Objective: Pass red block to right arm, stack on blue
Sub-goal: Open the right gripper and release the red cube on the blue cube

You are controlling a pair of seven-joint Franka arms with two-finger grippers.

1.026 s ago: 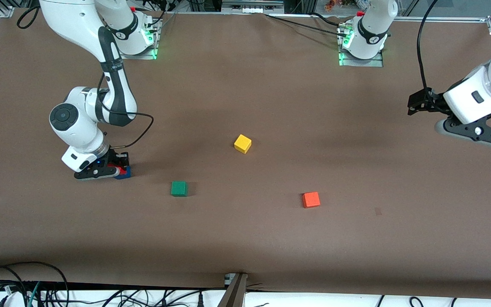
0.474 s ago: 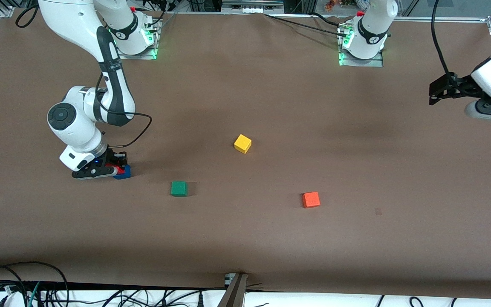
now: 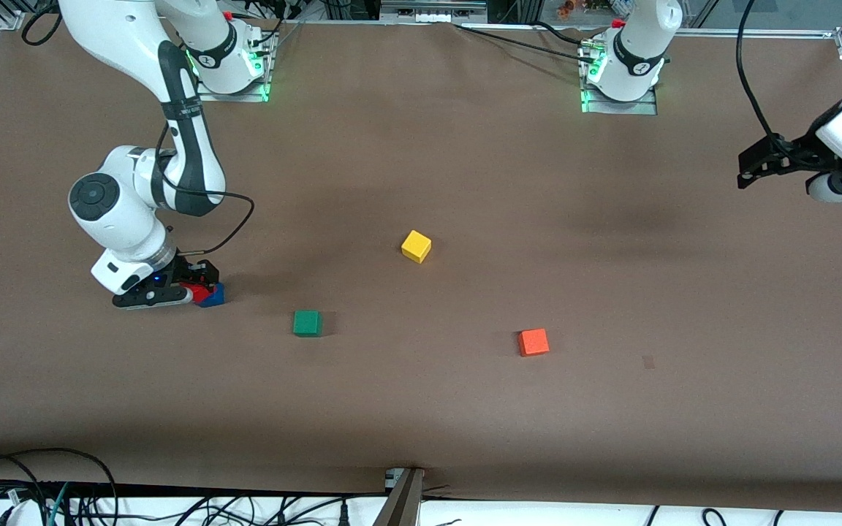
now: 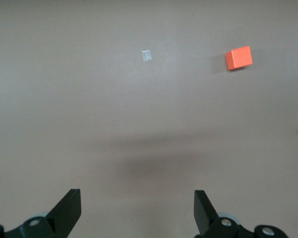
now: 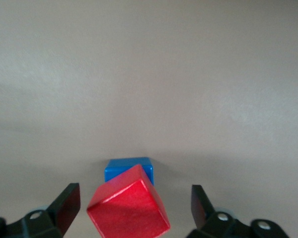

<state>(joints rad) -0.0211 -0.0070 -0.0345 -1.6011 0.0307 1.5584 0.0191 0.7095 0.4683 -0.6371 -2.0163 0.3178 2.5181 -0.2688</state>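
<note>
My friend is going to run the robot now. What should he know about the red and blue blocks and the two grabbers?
Right gripper: open, low around the red block, fingers apart from it.
Left gripper: open and empty, waiting up over the left arm's end of the table.
Red block sits on the blue block, turned askew to it and not squarely lined up, at the right arm's end.
Done: the handover and the placing.
Left: lift the right gripper straight up without nudging the red block, then check that the stack stands.

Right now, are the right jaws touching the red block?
Apart. In the right wrist view the right gripper stands open, with bare gaps on both sides of the red block, which sits on the blue block.
</note>
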